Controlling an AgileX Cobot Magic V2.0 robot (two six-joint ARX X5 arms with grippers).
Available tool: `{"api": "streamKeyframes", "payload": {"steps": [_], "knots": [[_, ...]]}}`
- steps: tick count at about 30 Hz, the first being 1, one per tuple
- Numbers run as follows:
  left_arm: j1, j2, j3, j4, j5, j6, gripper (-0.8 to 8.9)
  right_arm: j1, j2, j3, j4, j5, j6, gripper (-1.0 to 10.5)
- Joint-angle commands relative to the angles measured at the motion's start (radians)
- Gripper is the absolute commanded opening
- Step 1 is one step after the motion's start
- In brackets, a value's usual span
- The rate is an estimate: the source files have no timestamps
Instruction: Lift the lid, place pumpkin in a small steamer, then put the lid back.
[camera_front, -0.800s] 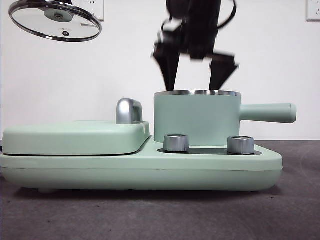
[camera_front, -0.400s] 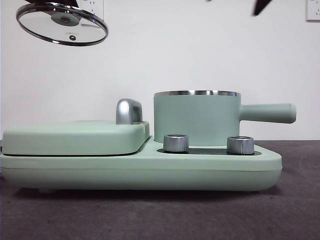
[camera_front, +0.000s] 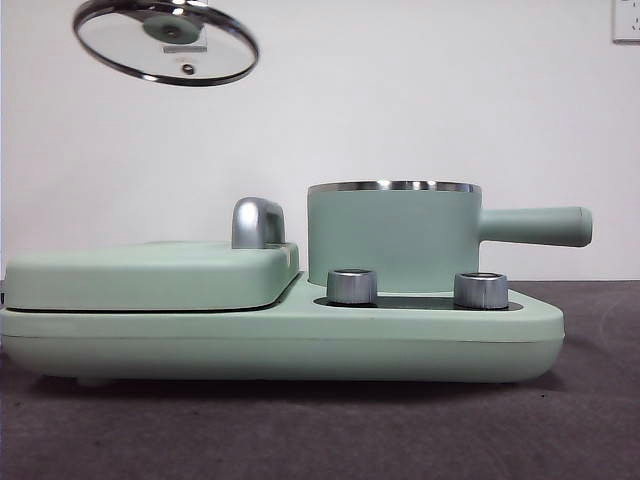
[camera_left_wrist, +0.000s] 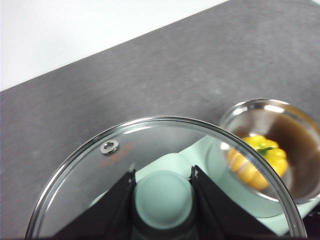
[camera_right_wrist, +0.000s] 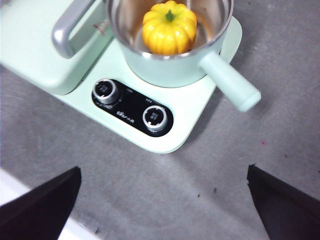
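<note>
Above griddle cover (camera_front: 150, 275): left fingers (camera_left_wrist: 162, 187) clamp lid (camera_front: 166, 42); right fingers (camera_right_wrist: 165, 200) spread, idle.

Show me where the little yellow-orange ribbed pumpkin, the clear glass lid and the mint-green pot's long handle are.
yellow-orange ribbed pumpkin (camera_right_wrist: 169, 29), right wrist view, its ribbed top.
clear glass lid (camera_front: 165, 40), front view, the glass disc.
mint-green pot's long handle (camera_front: 535, 226), front view, mid-shaft.

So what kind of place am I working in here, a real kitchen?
Probably a lab or test bench, not a kitchen: a mint-green cooker sits alone on a grey tabletop before a bare white wall, and the pumpkin in the small steamer looks like a toy.
</note>
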Motion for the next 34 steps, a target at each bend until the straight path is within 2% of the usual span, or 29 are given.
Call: {"api": "streamKeyframes", "payload": {"steps": [1,6,12,18,22,34], "knots": [[-0.034,0.014,0.021,0.035,0.006,-0.008,0.24,0.013,-0.14,-0.079,0.059,-0.012,-0.001,5.3],[-0.106,0.031,0.021,0.069,0.006,-0.008,0.24,0.013,-0.352,-0.156,0.074,-0.013,0.004,5.3],[-0.198,0.084,0.021,0.114,0.007,-0.016,0.24,0.013,-0.472,-0.157,0.071,-0.037,0.005,5.3],[-0.282,0.171,0.021,0.203,0.01,-0.016,0.24,0.013,-0.495,-0.157,0.07,-0.09,0.029,5.3],[-0.321,0.236,0.021,0.275,0.01,-0.015,0.24,0.013,-0.495,-0.157,0.07,-0.093,0.043,5.3],[-0.34,0.384,0.021,0.45,0.01,-0.004,0.16,0.013,-0.495,-0.157,0.061,-0.092,0.083,5.3]]}}
